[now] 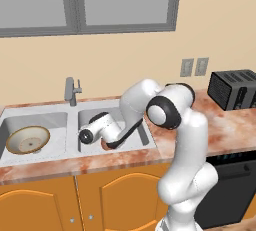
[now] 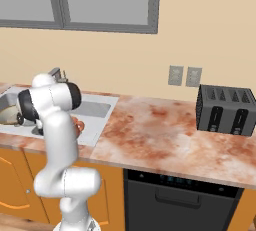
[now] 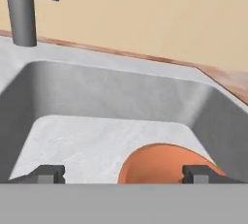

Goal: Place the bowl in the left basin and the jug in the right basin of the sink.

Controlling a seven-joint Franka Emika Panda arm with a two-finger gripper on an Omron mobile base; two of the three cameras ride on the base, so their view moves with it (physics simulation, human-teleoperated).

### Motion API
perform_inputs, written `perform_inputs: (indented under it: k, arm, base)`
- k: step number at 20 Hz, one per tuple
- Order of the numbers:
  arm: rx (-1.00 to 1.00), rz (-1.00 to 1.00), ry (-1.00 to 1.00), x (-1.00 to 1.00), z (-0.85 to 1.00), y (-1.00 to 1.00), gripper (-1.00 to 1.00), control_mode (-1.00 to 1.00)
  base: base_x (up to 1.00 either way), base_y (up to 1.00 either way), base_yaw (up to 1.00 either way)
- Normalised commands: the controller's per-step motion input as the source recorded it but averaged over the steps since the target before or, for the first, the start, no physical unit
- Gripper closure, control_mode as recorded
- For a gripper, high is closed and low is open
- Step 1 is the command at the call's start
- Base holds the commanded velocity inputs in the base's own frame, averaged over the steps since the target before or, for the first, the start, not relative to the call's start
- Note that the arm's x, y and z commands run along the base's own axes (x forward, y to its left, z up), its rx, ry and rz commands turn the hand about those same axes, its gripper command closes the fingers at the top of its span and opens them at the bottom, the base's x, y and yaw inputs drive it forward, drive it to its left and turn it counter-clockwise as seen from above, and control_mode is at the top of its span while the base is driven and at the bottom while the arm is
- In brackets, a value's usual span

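Hand view had the tool (image 3: 123, 173) spread wide around the jug (image 3: 164, 164); lifting carelessly could've tipped it.

The bowl (image 1: 27, 140) is sitting in the left basin (image 1: 55, 122), frame left; the jug (image 3: 167, 165) is standing in the right basin (image 3: 92, 140), lower right.

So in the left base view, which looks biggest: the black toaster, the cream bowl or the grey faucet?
1. Boxy black toaster, though only slightly bigger than the bowl.
2. Wide cream-beige bowl in the left basin.
3. Slim grey metal faucet.
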Motion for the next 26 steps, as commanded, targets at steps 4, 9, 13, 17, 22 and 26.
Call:
perform_inputs:
  k: [4, 9, 13, 17, 22, 26]
  arm:
    - [0.02, 0.00, -0.15, -0.15, 0.94, -0.10, -1.00, -1.00]
    - [0.15, 0.00, -0.03, 0.00, 0.94, -0.06, -1.00, -1.00]
    - [0.24, 0.00, 0.00, 0.00, 1.00, 0.00, -1.00, -1.00]
    - [0.40, -0.03, 0.00, 0.00, 0.81, 0.00, -1.00, -1.00]
    - [0.42, -0.05, 0.06, -0.17, 0.48, 0.00, -1.00, -1.00]
    - [0.36, -0.03, 0.15, -0.34, 0.09, 0.00, -1.00, -1.00]
  base:
    - [0.00, 0.00, 0.00]
    - [0.00, 0.00, 0.00]
    - [0.00, 0.00, 0.00]
    - [0.00, 0.00, 0.00]
    - [0.00, 0.00, 0.00]
    - [0.00, 0.00, 0.00]
